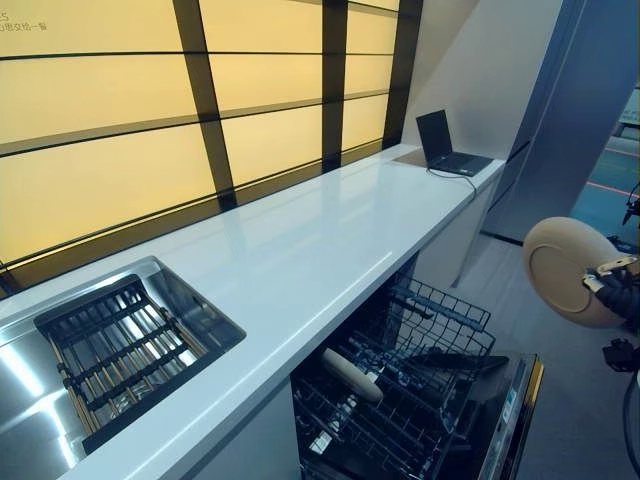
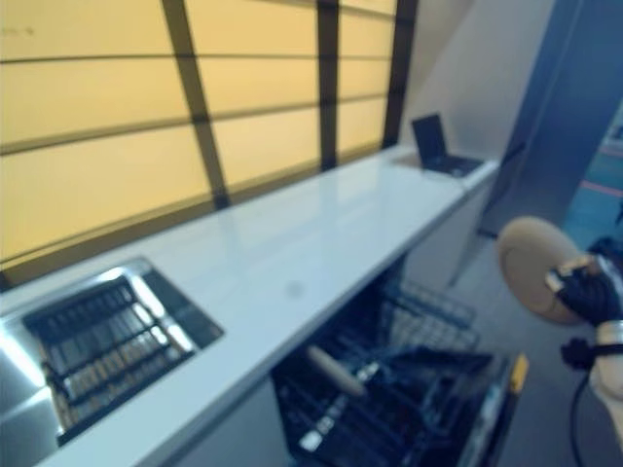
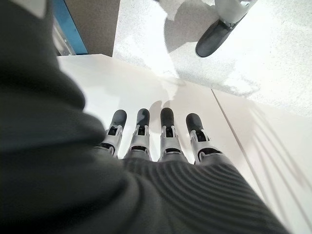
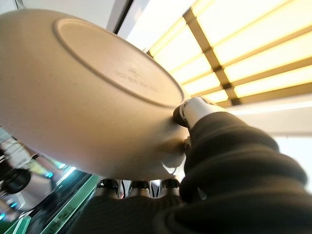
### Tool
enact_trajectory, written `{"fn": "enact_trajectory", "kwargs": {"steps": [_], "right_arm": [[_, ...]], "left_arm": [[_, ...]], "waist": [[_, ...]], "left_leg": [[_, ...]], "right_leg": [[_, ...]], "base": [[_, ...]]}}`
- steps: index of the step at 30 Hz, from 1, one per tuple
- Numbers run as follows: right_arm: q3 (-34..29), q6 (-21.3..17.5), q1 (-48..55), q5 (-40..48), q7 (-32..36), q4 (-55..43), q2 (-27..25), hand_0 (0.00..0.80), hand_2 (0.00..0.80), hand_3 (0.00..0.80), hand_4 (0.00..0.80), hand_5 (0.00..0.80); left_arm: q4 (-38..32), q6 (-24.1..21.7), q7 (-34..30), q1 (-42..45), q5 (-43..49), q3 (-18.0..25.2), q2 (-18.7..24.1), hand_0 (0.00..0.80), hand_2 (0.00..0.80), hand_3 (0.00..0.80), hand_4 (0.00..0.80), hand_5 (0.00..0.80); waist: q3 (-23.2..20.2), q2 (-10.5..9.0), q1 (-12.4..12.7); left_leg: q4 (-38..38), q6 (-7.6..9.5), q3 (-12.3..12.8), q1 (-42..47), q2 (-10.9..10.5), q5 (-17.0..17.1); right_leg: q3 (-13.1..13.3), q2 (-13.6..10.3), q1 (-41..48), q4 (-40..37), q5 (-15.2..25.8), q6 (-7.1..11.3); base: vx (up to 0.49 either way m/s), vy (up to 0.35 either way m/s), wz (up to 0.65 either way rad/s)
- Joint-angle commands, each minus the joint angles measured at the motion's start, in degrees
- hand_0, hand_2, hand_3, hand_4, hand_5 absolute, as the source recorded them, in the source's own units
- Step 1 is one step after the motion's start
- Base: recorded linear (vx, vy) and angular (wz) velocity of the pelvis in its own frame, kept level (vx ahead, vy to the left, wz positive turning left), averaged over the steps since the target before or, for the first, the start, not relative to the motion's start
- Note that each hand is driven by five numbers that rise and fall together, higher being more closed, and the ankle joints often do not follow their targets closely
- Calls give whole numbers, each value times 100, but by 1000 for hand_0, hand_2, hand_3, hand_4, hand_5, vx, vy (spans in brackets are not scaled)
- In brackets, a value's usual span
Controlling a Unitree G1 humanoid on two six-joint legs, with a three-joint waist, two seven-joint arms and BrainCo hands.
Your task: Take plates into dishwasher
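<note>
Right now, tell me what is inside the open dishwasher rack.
One beige plate stands on edge in the dark wire rack of the open dishwasher; the rest looks empty, though the counter hides its back part. A second plate remains outside, in the right robot hand.

Bright backlit wall panels [image 1: 150,130]; glare on countertop [image 1: 330,230]; right-eye view blurred.

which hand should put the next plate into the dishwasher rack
Right. The right hand already pinches the beige plate beside the open dishwasher's lower rack. The left hand holds nothing, fingers straight.
</note>
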Motion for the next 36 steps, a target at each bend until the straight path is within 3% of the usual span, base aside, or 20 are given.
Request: {"fn": "enact_trajectory", "kwargs": {"steps": [1, 8, 14, 26, 36], "right_arm": [[126, -71, -302, -328, -205, -454, 175, 800, 800, 800, 800, 800], [684, -177, -554, -1475, -376, -610, 253, 800, 800, 800, 800, 800], [1342, -315, -853, -2409, -259, -668, -18, 800, 800, 800, 800, 800], [2518, -113, -1686, -2526, -429, 250, 276, 800, 800, 800, 800, 800], [3164, 218, -2338, -2349, -705, 1308, 1038, 800, 800, 800, 800, 800]], "left_arm": [[32, 9, 77, -137, 178, 103, 244, 0, 0, 0, 0, 0], [-39, 72, -6, -176, 366, -40, 227, 0, 0, 0, 0, 0], [-217, 135, -79, -294, 430, -258, 253, 0, 0, 0, 0, 0], [-579, 294, -165, -640, 329, -685, 288, 0, 0, 0, 0, 0], [-708, 441, -249, -817, 445, -956, 269, 0, 0, 0, 0, 0]], "waist": [[-110, -475, 49], [-72, -414, 117], [19, -381, 204], [289, -306, 354], [451, -205, 484]], "left_leg": [[-21, 313, -245, -432, -184, 173], [-21, 336, -304, -439, -204, 157], [-21, 365, -388, -483, -210, 165], [-21, 384, -554, -595, -238, 212], [-15, 367, -675, -678, -251, 259]], "right_leg": [[137, -23, 512, 171, -617, 277], [133, -47, 456, 218, -636, 287], [86, -75, 360, 359, -687, 291], [-26, -132, 212, 497, -704, 293], [-128, -173, 176, 484, -680, 282]], "base": [[40, -6, 0], [27, -11, 0], [9, -10, 0], [-8, -8, 0], [-15, -27, 3]]}}
